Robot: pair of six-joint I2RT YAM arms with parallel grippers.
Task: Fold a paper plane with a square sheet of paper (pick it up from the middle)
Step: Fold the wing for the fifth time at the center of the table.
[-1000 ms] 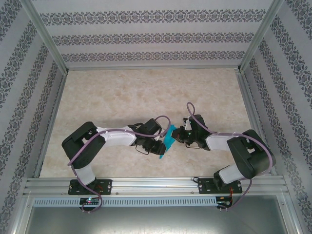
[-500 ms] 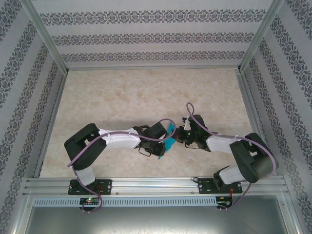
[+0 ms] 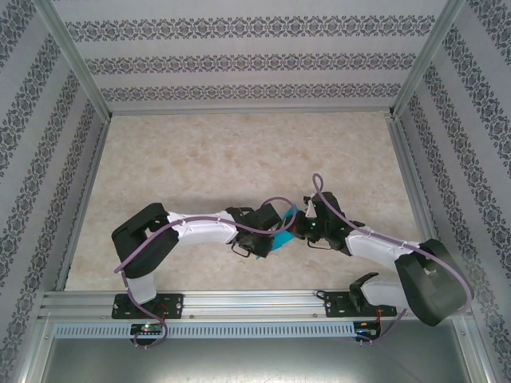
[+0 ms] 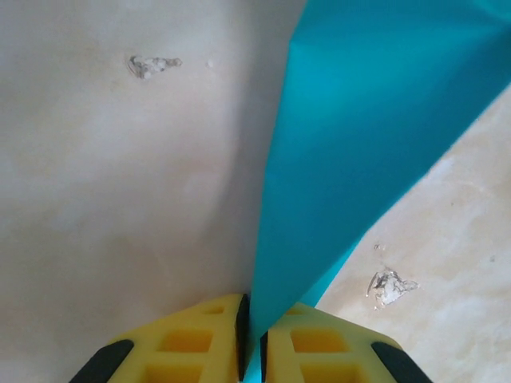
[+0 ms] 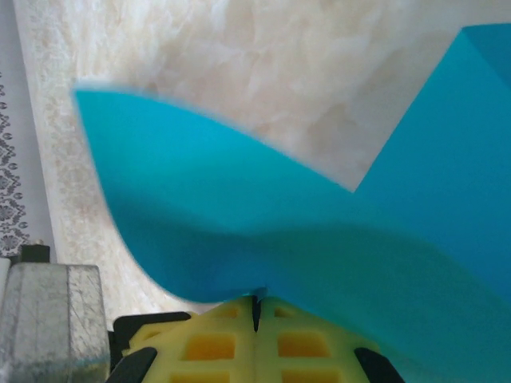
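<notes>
From above, we see the square sheet of paper (image 3: 281, 237) as a small teal shape between the two arms, near the front of the beige marbled worktop (image 3: 239, 152). The left wrist view shows the left gripper (image 4: 251, 319) pinching its folded part. In the right wrist view, the right gripper (image 5: 255, 307) is pressed together on a curved edge. Patterned walls (image 3: 239, 60) stand around.

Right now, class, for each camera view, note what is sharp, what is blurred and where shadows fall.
Top external view: even soft light, all sharp, only faint shadows on the table. Left wrist view: the square sheet of paper is crisp-edged, with a soft shadow to its left. Right wrist view: the paper's curved upper edge is blurred, the table behind it clearer.
</notes>
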